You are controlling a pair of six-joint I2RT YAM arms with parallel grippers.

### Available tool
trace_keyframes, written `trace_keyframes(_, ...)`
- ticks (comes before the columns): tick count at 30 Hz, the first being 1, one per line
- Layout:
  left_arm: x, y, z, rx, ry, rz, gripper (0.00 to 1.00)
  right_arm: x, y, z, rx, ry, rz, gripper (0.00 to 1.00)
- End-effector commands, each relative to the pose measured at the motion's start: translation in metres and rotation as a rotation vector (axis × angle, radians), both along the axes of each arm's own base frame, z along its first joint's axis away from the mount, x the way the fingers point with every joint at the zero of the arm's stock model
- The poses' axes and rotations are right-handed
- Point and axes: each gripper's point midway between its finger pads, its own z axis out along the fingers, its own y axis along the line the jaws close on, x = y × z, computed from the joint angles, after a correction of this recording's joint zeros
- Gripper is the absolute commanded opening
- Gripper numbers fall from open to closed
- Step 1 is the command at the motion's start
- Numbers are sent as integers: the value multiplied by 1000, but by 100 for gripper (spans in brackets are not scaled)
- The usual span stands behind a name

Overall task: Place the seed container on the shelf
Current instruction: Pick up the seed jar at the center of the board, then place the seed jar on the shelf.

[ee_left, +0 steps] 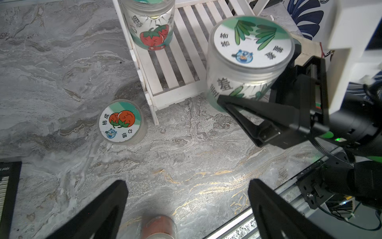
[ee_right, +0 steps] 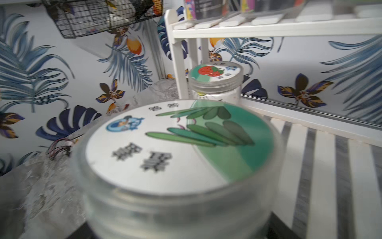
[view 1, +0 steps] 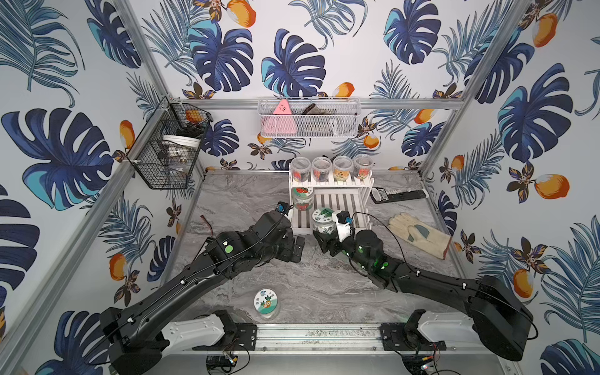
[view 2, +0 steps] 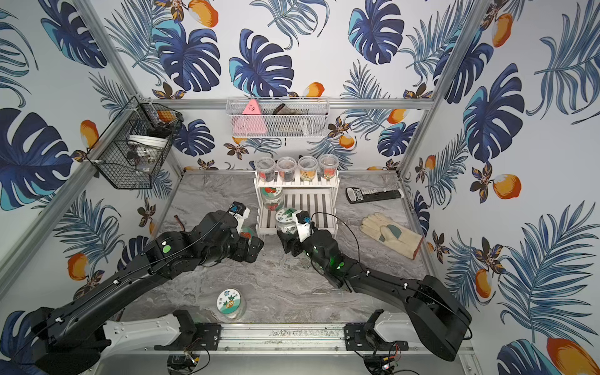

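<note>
Black R arm [view 1: 422,276] stretched fwd, R claw [view 1: 324,237] pinching seed container [view 1: 322,218] at shelf [view 1: 344,202] front, L claw [view 1: 297,248] spread, empty

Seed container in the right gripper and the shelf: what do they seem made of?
Seed container: apparently translucent frosted plastic; printing shows dimly through its wall, and a printed sticker covers the top. Shelf: matte white slats, likely painted wood or plastic; the look leaves that open.
</note>
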Motion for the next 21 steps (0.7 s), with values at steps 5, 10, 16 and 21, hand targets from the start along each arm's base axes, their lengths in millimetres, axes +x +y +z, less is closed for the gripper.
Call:
trace_keyframes(5, 9, -8, -9, -61, 1, 19, 99, 34, -28, 1, -44, -3, -219, 79)
trace_keyframes(10, 11, -20, -26, -109, 52, 11, 99, 47, -35, -5, -75, 27, -287, 79)
trace_keyframes(16, 9, -32, -42, -151, 99, -6, 99, 57, -42, -21, -113, 67, -350, 79)
trace_keyframes(21, 8, -39, -48, -170, 123, -23, 99, 59, -44, -30, -127, 96, -368, 82)
